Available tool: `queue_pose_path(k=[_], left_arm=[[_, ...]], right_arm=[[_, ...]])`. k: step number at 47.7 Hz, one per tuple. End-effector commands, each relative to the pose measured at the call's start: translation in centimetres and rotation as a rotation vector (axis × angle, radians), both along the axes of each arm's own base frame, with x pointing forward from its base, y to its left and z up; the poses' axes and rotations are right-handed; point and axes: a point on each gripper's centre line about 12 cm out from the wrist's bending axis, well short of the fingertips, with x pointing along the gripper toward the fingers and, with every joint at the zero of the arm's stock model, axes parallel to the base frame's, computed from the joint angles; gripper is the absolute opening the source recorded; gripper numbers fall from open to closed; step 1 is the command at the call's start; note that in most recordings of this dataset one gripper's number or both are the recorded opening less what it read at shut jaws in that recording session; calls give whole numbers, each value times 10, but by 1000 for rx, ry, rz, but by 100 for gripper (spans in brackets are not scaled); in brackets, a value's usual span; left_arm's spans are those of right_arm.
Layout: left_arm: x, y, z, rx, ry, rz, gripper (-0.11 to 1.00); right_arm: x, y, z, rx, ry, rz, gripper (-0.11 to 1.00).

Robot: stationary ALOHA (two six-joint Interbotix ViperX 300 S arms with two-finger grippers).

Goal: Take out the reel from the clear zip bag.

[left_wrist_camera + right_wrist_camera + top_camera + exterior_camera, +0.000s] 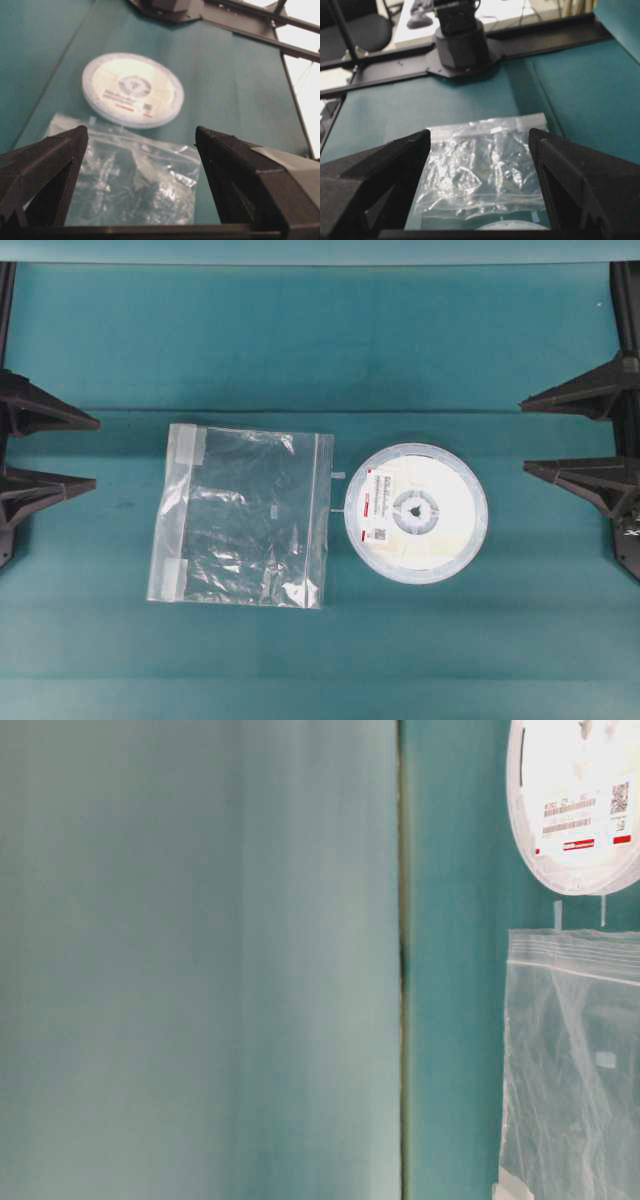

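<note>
The reel (416, 513) is seen lying flat on the teal tabletop (300, 340), outside and just at 3 o'clock of the clear zip bag (245, 515), while the left hand (45, 450) and right hand (575, 435) are held wide open and empty at the edges.

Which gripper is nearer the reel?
The right gripper; the reel lies on its side of the table, while the clear zip bag faces the left gripper.

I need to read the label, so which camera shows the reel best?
The overhead view: the whole reel lies flat beside the clear zip bag, label up. Table-level crops it but enlarges the label; the left wrist sees it whole, obliquely; the right wrist shows only its rim.
</note>
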Motion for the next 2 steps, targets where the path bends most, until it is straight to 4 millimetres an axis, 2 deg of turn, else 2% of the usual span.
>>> queue_pose_path(k=[1,2], left_arm=[[1,0,13,10,-38,-2,94],[1,0,13,10,-38,-2,94]], right_arm=[[1,0,9,-15,-24,-1,92],[1,0,9,-17,-23,1,92]])
